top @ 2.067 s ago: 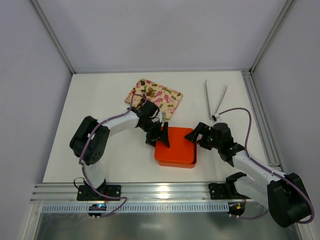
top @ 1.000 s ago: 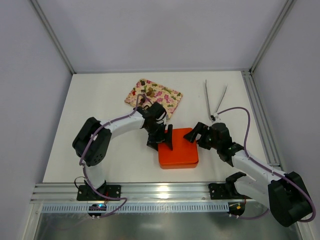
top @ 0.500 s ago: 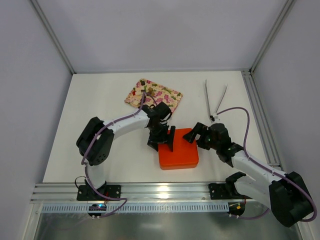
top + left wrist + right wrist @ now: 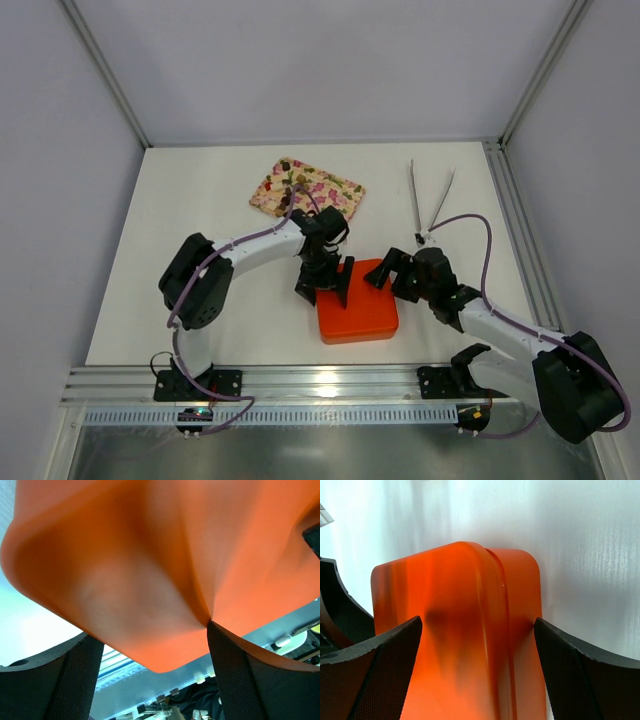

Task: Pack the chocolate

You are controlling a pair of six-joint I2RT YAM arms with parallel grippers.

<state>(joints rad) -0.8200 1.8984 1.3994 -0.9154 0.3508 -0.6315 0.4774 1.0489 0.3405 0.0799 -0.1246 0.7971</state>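
While the chocolate (image 4: 291,181) lies as a small cluster of brown lumps on the pink floral tray (image 4: 335,200), well beyond the orange box (image 4: 360,310) and off toward its left-arm side, both arms meet at the box itself. The box sits on the white tabletop (image 4: 200,200) with its lid on, so its inside cannot be seen.

The left gripper (image 4: 325,290) stands over the box's far left corner. In the left wrist view the orange box (image 4: 150,555) fills the gap between the black pads. Its edge rests against both of them and creases where it meets one pad, so the jaws, spread wide, grip the box.

The right gripper (image 4: 392,280) is at the box's far right corner. In the right wrist view the orange box (image 4: 455,605) sits between the two fingers with the seam between lid and base visible. These jaws, also spread wide, stand open around the box's edge and do not clamp it.

A pair of metal tongs (image 4: 419,200) lies beyond the box on its right-arm side, apart from it.
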